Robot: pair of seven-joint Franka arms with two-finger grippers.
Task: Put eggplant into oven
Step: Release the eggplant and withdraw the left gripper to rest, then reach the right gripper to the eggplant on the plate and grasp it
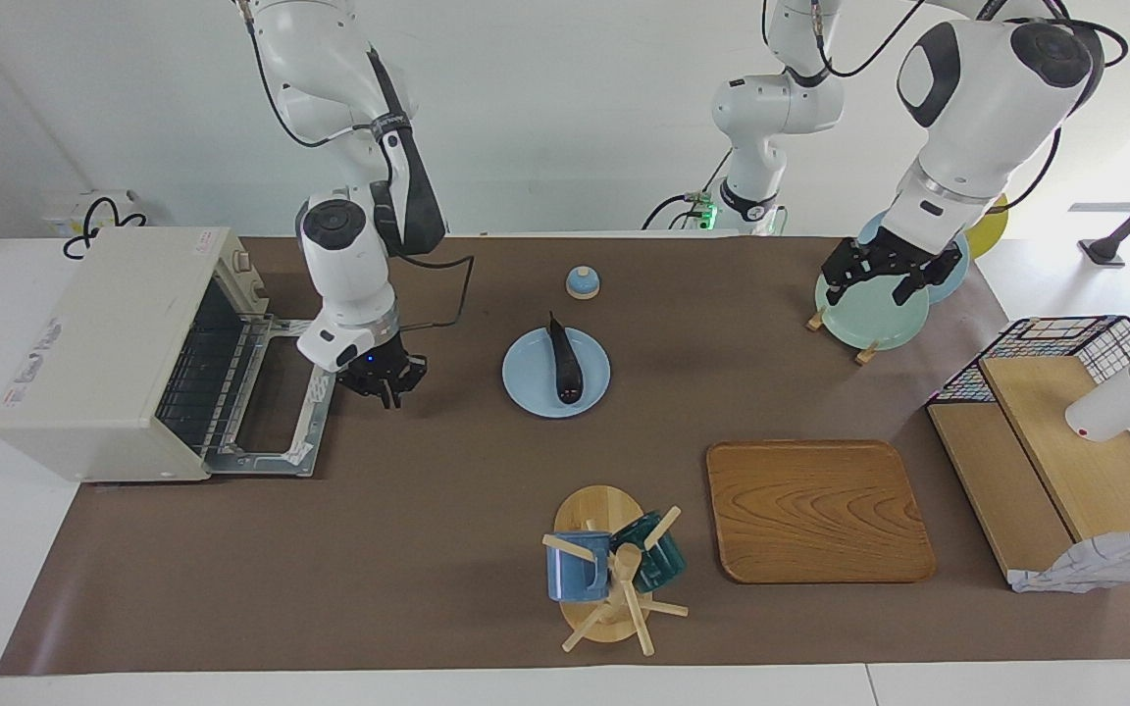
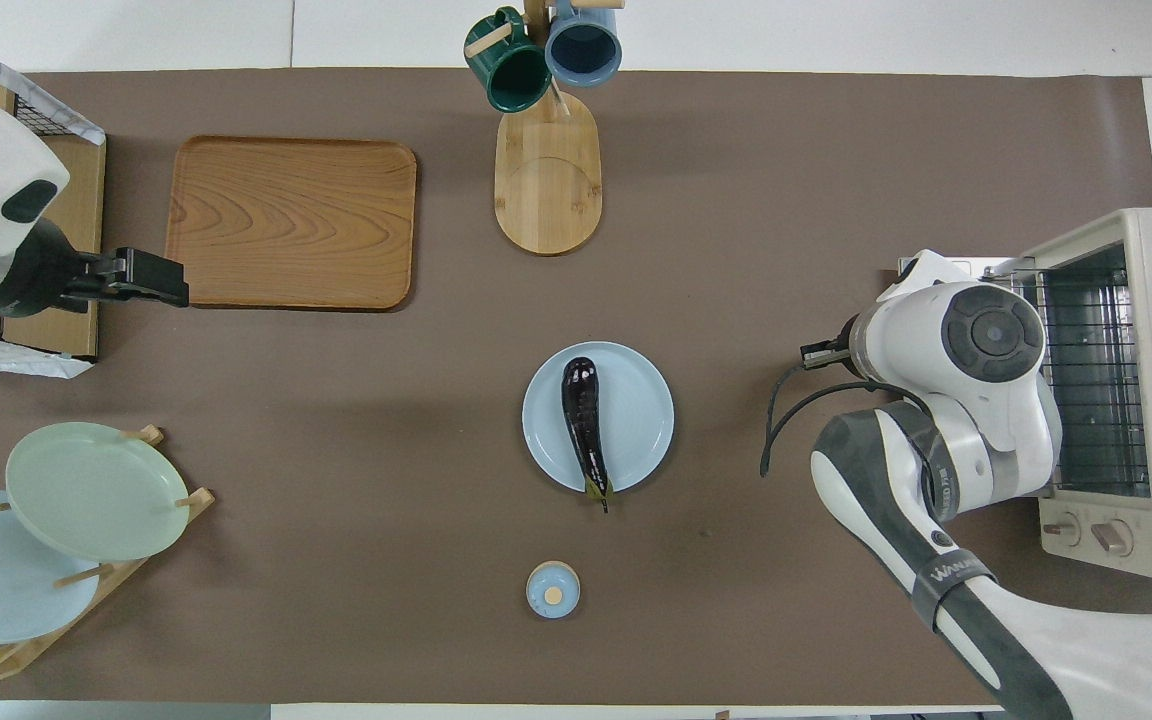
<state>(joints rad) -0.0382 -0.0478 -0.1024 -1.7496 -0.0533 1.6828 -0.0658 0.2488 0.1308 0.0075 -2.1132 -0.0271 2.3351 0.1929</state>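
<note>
The dark purple eggplant (image 1: 565, 363) (image 2: 584, 420) lies on a light blue plate (image 1: 526, 387) (image 2: 641, 415) at the middle of the mat. The cream oven (image 1: 104, 353) (image 2: 1136, 390) stands at the right arm's end of the table. Its door (image 1: 276, 431) is folded down flat and the wire rack inside shows. My right gripper (image 1: 386, 387) hangs low over the mat between the oven door and the plate, touching neither. My left gripper (image 1: 869, 284) (image 2: 171, 285) is open and empty, held high near the plate rack and the wooden tray.
A wooden tray (image 1: 815, 510) and a mug tree (image 1: 609, 569) with two mugs sit farther from the robots than the plate. A rack of plates (image 1: 869, 309), a wire basket with wooden boards (image 1: 1065, 441) and a small blue bell (image 1: 582, 282) are also on the table.
</note>
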